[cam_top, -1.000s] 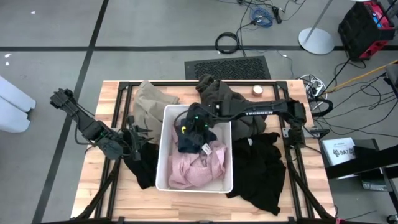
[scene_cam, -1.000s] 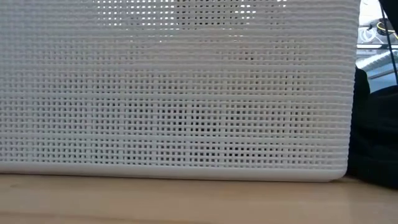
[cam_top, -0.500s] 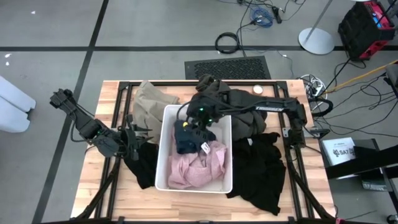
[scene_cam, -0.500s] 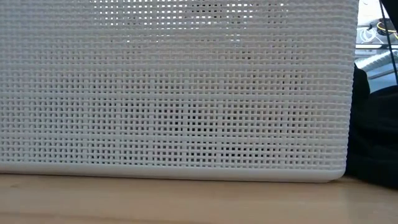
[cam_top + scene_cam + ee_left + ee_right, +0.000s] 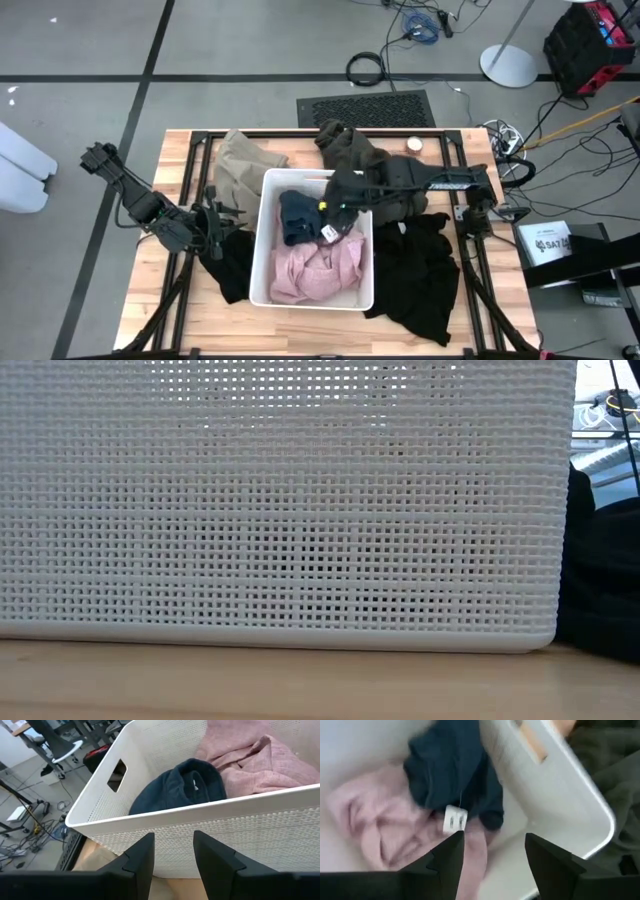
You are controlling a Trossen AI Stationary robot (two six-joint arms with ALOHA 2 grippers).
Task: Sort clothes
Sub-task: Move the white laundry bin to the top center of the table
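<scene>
The white bin (image 5: 262, 262) stands mid-table. In it a pink garment (image 5: 315, 268) lies at the near end and a dark teal-blue one (image 5: 297, 215) at the far end, partly on the pink. My right gripper (image 5: 495, 865) hangs open above the bin's far right corner (image 5: 338, 205), with nothing between its fingers. My left gripper (image 5: 174, 860) waits open, level with the bin's left wall (image 5: 215, 225). A tan-beige garment (image 5: 238, 165) and an olive-brown one (image 5: 380, 170) lie on the table behind the bin. Black garments lie to its right (image 5: 420, 275) and left (image 5: 235, 262).
The bin's mesh wall (image 5: 280, 510) fills the low view, with black cloth (image 5: 600, 560) beside it. A small round object (image 5: 414, 144) sits near the table's far edge. Black frame rails (image 5: 470, 250) run along the table's sides.
My right gripper has risen out of the bin and moved toward the table's right edge, turning as it went. The dark teal-blue garment stays behind in the bin's far end, lying free beside the pink one.
</scene>
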